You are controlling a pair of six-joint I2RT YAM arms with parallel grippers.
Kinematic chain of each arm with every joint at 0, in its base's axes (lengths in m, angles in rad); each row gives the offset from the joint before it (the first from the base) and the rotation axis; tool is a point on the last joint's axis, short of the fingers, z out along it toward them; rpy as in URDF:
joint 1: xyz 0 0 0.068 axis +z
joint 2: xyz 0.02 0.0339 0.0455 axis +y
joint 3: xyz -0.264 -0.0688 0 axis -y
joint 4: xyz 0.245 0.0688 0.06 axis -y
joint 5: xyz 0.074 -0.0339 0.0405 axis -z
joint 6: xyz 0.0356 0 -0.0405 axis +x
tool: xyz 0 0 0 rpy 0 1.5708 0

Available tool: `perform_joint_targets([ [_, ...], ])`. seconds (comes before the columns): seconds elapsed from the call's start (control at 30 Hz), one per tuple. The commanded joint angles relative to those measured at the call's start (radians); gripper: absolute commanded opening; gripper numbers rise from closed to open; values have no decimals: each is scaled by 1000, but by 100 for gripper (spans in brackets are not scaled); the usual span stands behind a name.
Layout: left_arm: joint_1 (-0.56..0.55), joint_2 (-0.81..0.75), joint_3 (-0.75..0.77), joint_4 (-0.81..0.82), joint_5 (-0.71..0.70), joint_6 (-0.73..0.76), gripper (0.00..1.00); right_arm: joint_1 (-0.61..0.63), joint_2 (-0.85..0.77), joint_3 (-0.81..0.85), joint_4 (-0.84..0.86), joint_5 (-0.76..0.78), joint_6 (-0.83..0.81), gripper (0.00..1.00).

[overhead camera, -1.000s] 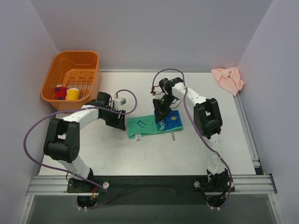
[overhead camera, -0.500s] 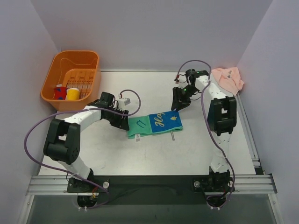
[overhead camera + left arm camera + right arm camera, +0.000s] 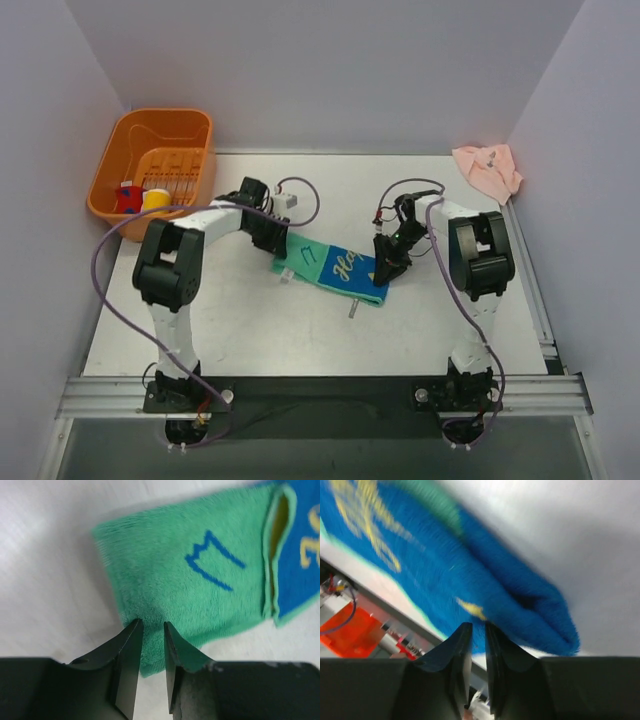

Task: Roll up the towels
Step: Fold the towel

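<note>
Green-blue towel (image 3: 335,264) on tabletop (image 3: 250,330), left tool (image 3: 152,626) at its green 10 o'clock end, right tool (image 3: 474,626) at blue 4 o'clock end, both nearly closed

Yellow script "Ha" on towel (image 3: 330,262)

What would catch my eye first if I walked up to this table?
A green-and-blue towel lies mid-table, with the left gripper at its green end and the right gripper at its blue end. A bright orange basket sits at the far left corner, a crumpled pink towel at the far right.
</note>
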Motion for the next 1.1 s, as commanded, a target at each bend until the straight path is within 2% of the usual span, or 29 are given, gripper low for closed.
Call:
perform_joint_targets([
  [0.0, 15, 123, 203, 9, -67, 73, 35, 34, -150, -131, 10, -117, 29, 18],
  [0.03, 18, 198, 344, -32, -70, 89, 35, 81, -180, -186, 11, -154, 24, 24],
  [0.13, 26, 278, 556, -126, -46, 109, 46, 155, -307, -220, 5, -227, -12, 34],
  [0.2, 34, 236, 581, -145, -15, 99, 54, 137, -359, -206, 4, -234, -9, 37],
  [0.3, 47, 150, 508, -139, 28, 65, 57, 43, -355, -150, 2, -184, -9, 39],
  [0.43, 44, -8, 304, -87, 49, 24, 57, -9, -263, -71, 7, -95, -9, 39],
  [0.5, 35, -33, 211, -55, 54, 5, 57, -6, -197, -28, 11, -75, -6, 39],
  [0.7, 24, -16, 89, -15, 108, -94, 53, -4, -70, -2, 19, -80, -2, 37],
  [0.93, 20, 41, 67, 22, 131, -84, 50, 83, -54, -126, 30, -124, -6, 26],
  [1.07, 20, 105, 136, 22, 146, -52, 47, 183, -102, -189, 44, -168, 3, 29],
])
